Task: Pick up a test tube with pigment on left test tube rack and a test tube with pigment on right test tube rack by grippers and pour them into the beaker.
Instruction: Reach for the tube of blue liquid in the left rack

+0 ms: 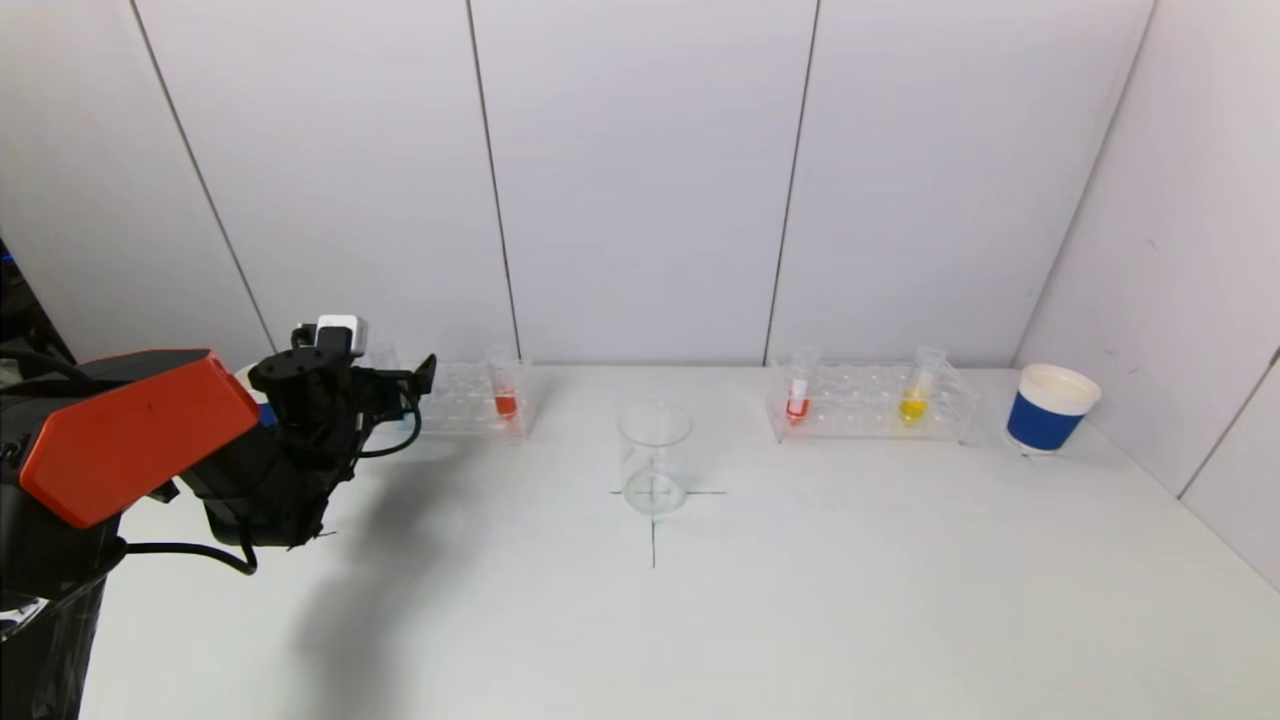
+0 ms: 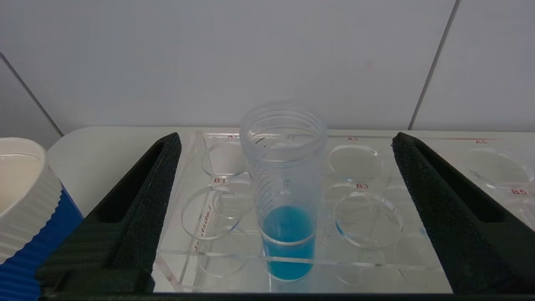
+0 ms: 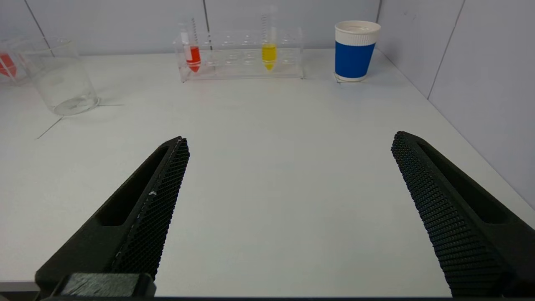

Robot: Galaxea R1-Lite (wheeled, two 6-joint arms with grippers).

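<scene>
While the left end effector (image 2: 284,217) stands spread around the blue tube (image 2: 286,200) in the left rack (image 2: 376,267), closing comes next; the right end effector (image 3: 288,213), spread, idles over the worktop (image 3: 267,167).

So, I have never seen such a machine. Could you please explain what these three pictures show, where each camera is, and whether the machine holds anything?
This is a two-armed robot at a white table. One picture looks down from its head; the other two come from cameras on its wrists.

On the table stand a clear beaker, a left test tube rack, a right test tube rack and two blue paper cups.

The left gripper is open around a tube of blue liquid in the left rack, its black fingers not touching it. The right gripper is open above bare table. Nothing is held yet.
</scene>
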